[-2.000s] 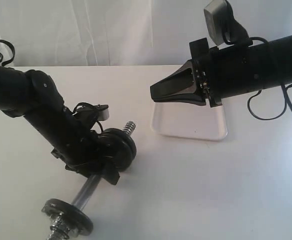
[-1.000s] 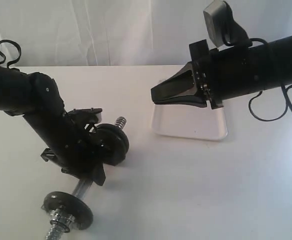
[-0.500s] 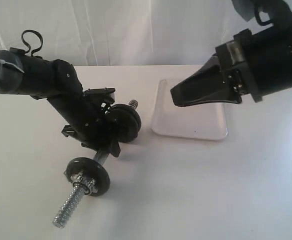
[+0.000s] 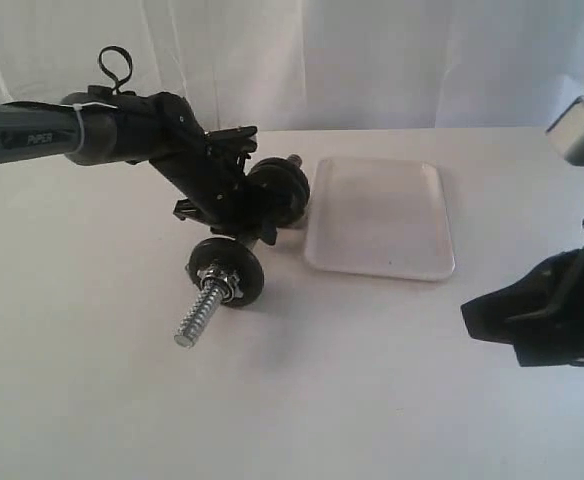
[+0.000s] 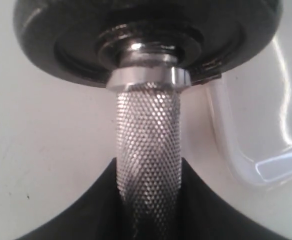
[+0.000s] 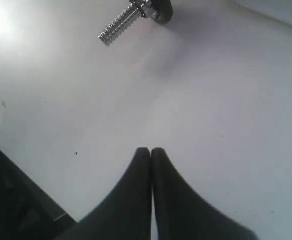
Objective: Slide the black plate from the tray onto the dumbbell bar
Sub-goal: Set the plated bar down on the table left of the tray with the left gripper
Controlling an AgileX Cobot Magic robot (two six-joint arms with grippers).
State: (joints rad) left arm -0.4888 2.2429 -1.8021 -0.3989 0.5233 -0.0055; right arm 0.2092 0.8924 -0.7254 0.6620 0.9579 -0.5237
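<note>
The dumbbell bar (image 4: 234, 240) lies slanted just left of the tray (image 4: 412, 262), its knurled middle (image 5: 148, 135) clamped between the jaws of my left gripper (image 4: 240, 215) (image 5: 148, 167). One black disc (image 4: 280, 190) (image 5: 146, 35) sits at the far end against a silver collar (image 5: 148, 80). Another black disc (image 4: 225, 272) (image 6: 158, 10) sits by the near threaded end (image 4: 198, 320) (image 6: 118, 22). The white tray holds nothing, so I cannot tell which disc is the black plate. My right gripper (image 4: 470, 315) (image 6: 151, 150) is shut and empty at the front right.
A white curtain hangs behind the white table (image 4: 302, 400). The tray's rounded corner (image 5: 256, 160) lies close beside the far disc. The right arm's dark body (image 4: 562, 310) fills the lower right.
My left arm has carried the dumbbell back and right, up beside the tray. My right gripper has left the tray and dropped to the front right.
</note>
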